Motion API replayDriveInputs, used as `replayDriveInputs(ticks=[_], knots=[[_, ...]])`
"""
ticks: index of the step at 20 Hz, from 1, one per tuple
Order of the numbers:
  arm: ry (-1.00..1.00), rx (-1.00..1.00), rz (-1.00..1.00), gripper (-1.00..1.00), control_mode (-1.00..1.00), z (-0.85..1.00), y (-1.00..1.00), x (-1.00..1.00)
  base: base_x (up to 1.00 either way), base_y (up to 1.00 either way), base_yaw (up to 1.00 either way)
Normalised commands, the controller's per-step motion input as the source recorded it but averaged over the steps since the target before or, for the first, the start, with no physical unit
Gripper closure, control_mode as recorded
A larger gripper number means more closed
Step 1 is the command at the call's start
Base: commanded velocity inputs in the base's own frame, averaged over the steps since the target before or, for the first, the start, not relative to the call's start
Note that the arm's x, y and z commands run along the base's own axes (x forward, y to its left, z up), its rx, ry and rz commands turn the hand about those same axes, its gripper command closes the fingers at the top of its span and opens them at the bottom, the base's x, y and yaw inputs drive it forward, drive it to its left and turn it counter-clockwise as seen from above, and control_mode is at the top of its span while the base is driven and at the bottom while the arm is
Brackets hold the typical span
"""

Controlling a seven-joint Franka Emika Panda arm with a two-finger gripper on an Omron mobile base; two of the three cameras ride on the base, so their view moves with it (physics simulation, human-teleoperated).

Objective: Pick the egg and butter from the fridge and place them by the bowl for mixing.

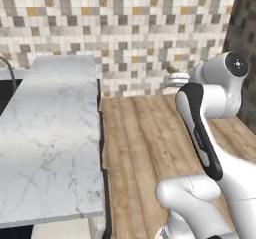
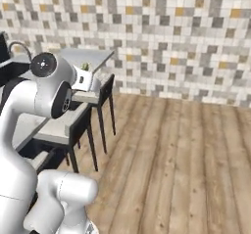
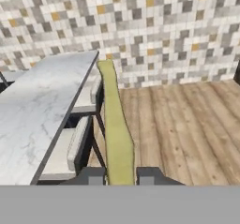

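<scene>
In the hand view the butter (image 3: 115, 124), a long yellow-green stick, stands up between my two dark fingertips (image 3: 91, 175). My gripper (image 3: 120, 176) is shut on its near end. In the left base view the gripper (image 1: 173, 77) reaches out past the white elbow above the wooden floor, and a bit of the butter (image 1: 171, 69) shows on top. The right base view has the gripper (image 2: 91, 80) beside the counter's end, the butter (image 2: 84, 66) peeking above it. The egg, the bowl and the fridge are out of view.
A white marble counter (image 1: 50, 133) runs along the left, with a faucet (image 1: 7, 68) and dark sink at its far end. Dark-legged stools (image 2: 81, 120) stand under its edge. A mosaic tile wall (image 3: 154, 26) closes the back, and wooden floor (image 2: 166, 164) lies to the right.
</scene>
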Motion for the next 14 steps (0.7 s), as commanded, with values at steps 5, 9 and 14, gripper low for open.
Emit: replayDriveInputs(ticks=[5,9,14], knots=[[0.00,0.00,0.00,1.00,1.00,0.00,0.00,0.00,0.51,-0.31,0.38],[0.00,0.00,0.00,1.00,1.00,0.00,0.00,0.00,0.50,-0.28,0.42],[0.00,0.00,0.00,1.00,1.00,0.00,0.00,0.00,0.47,-0.36,0.33]])
